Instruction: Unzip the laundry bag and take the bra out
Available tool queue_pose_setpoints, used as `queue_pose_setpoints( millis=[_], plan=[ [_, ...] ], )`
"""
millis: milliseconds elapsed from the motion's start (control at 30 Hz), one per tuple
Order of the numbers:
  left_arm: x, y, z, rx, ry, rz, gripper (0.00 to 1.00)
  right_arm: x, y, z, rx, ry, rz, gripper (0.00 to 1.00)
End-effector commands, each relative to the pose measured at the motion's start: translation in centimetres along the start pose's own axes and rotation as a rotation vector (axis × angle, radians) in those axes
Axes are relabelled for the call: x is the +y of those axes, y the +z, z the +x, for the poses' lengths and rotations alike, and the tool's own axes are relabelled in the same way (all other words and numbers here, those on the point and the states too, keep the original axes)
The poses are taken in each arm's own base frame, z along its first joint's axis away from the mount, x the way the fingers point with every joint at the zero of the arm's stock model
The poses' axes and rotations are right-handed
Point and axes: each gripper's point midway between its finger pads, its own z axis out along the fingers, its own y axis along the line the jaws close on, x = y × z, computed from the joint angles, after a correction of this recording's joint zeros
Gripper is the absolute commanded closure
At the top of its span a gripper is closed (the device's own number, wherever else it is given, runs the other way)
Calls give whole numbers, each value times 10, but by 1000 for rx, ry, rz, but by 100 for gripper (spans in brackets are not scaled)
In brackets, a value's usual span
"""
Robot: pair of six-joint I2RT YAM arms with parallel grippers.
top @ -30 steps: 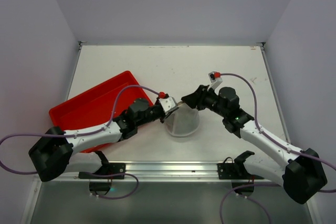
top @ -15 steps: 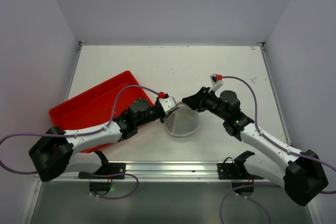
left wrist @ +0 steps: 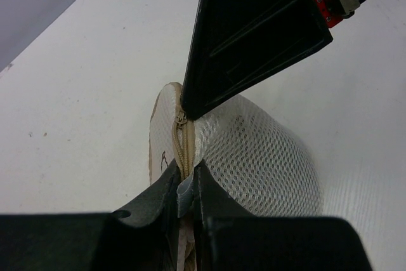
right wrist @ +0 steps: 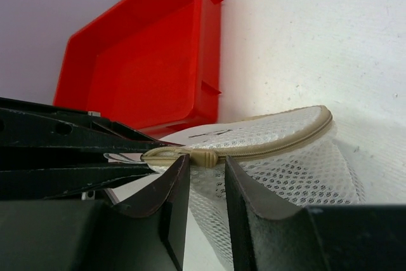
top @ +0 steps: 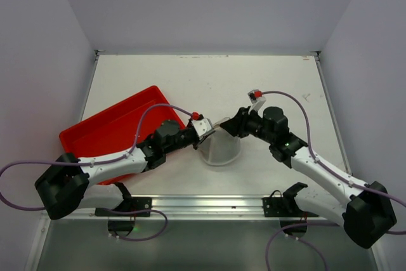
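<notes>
The laundry bag (top: 221,148), a white mesh drum with a tan zipper rim, stands on the table between both arms. My left gripper (top: 209,133) is shut on a pale tab at the bag's rim (left wrist: 184,190), just below the zipper (left wrist: 183,141). My right gripper (top: 226,125) is open, its fingers (right wrist: 170,198) straddling the tan zipper slider (right wrist: 206,157) with a gap on one side. The mesh wall shows in the left wrist view (left wrist: 260,157) and in the right wrist view (right wrist: 298,169). The zipper looks closed. The bra is hidden.
A red plastic tray (top: 111,130) lies left of the bag under the left arm; it also shows in the right wrist view (right wrist: 146,61). The left gripper's black fingers (right wrist: 63,150) sit close beside the right gripper's.
My right wrist has shifted slightly at the bag's rim, ending a little closer to the left gripper. The left arm and the bag have stayed put.
</notes>
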Motion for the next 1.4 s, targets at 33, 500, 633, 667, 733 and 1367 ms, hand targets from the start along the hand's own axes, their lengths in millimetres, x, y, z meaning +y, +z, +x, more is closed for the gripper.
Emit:
queue_pose_setpoints(
  millis=[33,500,633,667,733,1367],
  plan=[
    [-1,-1,-20,-80,24,9,98,5,6,-6,30,-74,-11,70],
    [-2,1,-17,-74,32,13,98,26,12,-10,5,-38,-135,72],
    [-1,0,-19,-77,29,9,98,30,10,-7,6,-23,-165,73],
    [-1,0,-18,-75,29,8,98,31,10,-7,5,-21,-174,73],
    [-1,0,-18,-75,29,5,98,34,9,-8,0,-15,-185,73],
    [3,2,-16,-68,31,-12,99,11,11,-2,6,3,-67,79]
  ],
)
